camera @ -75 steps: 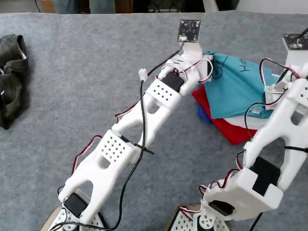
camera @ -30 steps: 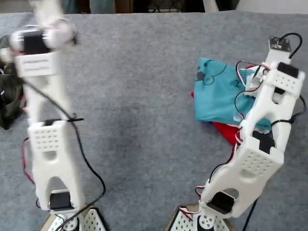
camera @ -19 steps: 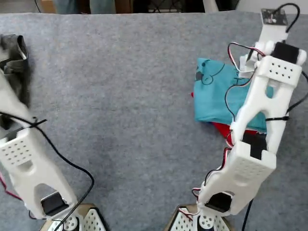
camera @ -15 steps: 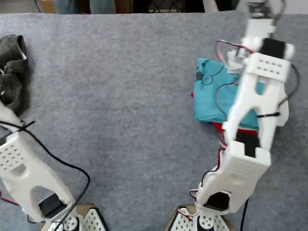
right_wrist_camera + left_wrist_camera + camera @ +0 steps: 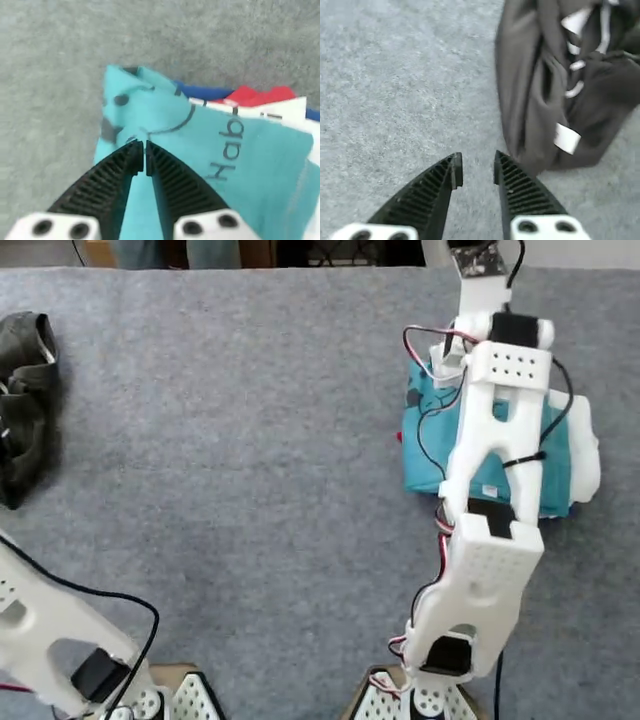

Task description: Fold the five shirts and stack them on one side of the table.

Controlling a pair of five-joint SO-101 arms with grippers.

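Over the last few seconds the left arm (image 5: 40, 630) has left the stack on the right of the counter (image 5: 250, 440), swung across to the left side and drawn back to the near left corner. Its wrist view places the left pincer (image 5: 476, 167) low over bare counter, just beside the black shirt (image 5: 555, 85). The jaws are parted by a narrow gap and hold nothing.

In the same interval the right arm (image 5: 490, 490) has come in from the right edge and now lies lengthwise above the stack. The right pincer (image 5: 145, 150) hangs over the teal shirt (image 5: 200, 145), near its printed corner. Its jaws are closed almost tip to tip, with no cloth seen between them.

The teal shirt now sits more squarely than before, with less red exposed below it.

Meaning for the task: four shirts appear folded and stacked. The black shirt lies crumpled at the far left, well apart from the stack, and is judged to be the last item.

Containers: the task uses none; the stack itself is the collection point. Order from the top: teal shirt, then edges of a red shirt (image 5: 252, 95), a blue shirt (image 5: 200, 92) and a white shirt (image 5: 280, 107); their order underneath cannot be told
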